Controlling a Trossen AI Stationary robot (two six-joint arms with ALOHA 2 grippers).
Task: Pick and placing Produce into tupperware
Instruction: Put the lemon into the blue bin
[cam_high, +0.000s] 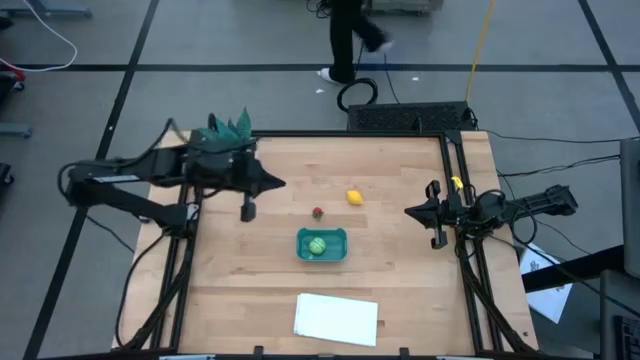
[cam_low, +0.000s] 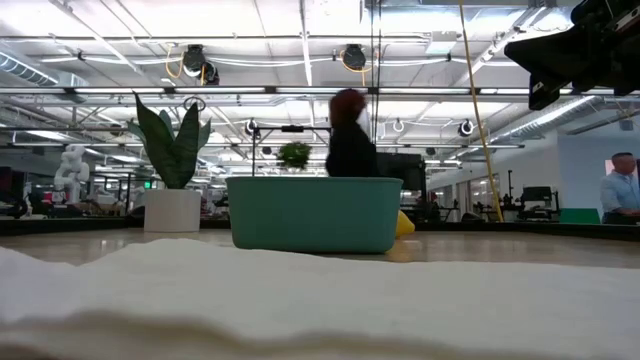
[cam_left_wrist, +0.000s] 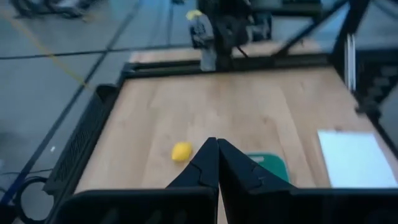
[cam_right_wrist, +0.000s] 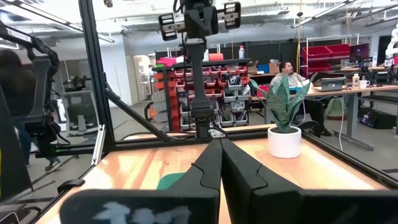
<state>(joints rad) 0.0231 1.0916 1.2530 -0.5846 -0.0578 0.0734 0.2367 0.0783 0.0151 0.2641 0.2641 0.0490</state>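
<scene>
The teal tupperware (cam_high: 340, 236) sits mid-table with the round light-green produce (cam_high: 317, 245) inside it. The red produce (cam_high: 318, 212) lies on the wood just beyond it. The yellow lemon (cam_high: 354, 197) lies farther toward the back right and also shows in the left wrist view (cam_left_wrist: 181, 151). My left gripper (cam_high: 280, 183) is raised at the table's left, shut and empty, pointing toward the right edge, left of the red piece. My right gripper (cam_high: 408, 211) waits shut and empty at the right edge.
A flat white sheet (cam_high: 336, 318) lies near the front edge, ahead of the tupperware. A potted plant with teal leaves (cam_high: 228, 128) stands at the back left corner. Black frame rails run along both sides. A person walks past behind the table (cam_high: 350, 40).
</scene>
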